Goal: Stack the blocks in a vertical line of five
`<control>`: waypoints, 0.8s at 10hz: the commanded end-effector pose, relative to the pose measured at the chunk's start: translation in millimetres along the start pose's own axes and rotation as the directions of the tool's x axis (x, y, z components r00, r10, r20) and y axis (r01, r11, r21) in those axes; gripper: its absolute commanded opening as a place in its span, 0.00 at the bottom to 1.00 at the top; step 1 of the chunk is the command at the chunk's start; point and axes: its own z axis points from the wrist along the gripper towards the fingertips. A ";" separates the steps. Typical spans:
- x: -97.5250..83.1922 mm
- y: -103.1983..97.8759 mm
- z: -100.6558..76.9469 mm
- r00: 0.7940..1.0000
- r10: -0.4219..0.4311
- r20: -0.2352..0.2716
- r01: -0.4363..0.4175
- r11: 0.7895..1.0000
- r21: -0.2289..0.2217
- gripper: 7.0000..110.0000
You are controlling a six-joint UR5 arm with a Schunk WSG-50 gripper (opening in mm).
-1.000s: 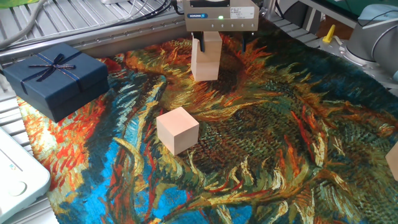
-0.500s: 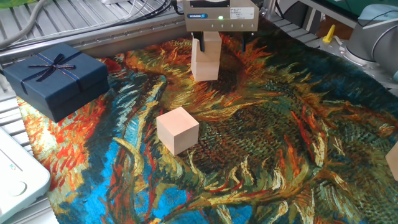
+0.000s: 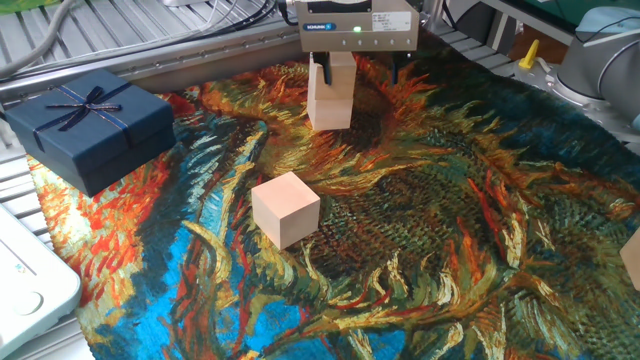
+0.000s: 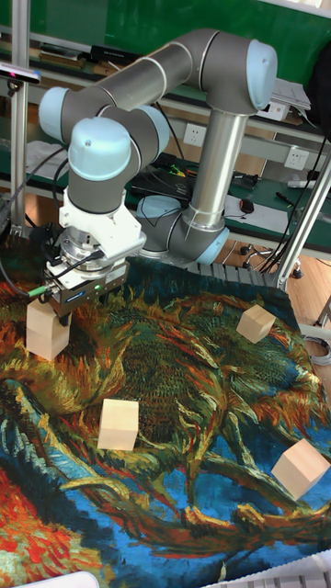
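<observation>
In the fixed view the gripper (image 3: pixel 356 62) body is cut off by the top edge and hides the top of the stacked blocks (image 3: pixel 332 90), while another block (image 3: pixel 632 255) is cropped at the right edge.

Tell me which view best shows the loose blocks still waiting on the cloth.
The tall fixed view: it shows three loose blocks whole, the nearest loose block and two more. The fixed view shows the nearest loose block whole and only a sliver of another at its right edge.

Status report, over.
End effector straddling top of two-block stack, grip unclear. Three loose blocks on cloth, nearest. Nothing in the way.
</observation>
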 end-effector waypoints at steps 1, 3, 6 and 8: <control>-0.1 1.4 -0.5 1.000 0.008 0.001 -0.008 1.000 -0.006 0.79; 4.0 5.0 0.3 1.000 0.016 -0.017 -0.017 1.000 -0.022 0.79; 5.2 10.9 0.6 1.000 0.016 -0.026 -0.017 0.999 -0.042 0.79; 5.1 11.7 1.8 0.999 0.021 -0.031 -0.023 0.999 -0.041 0.57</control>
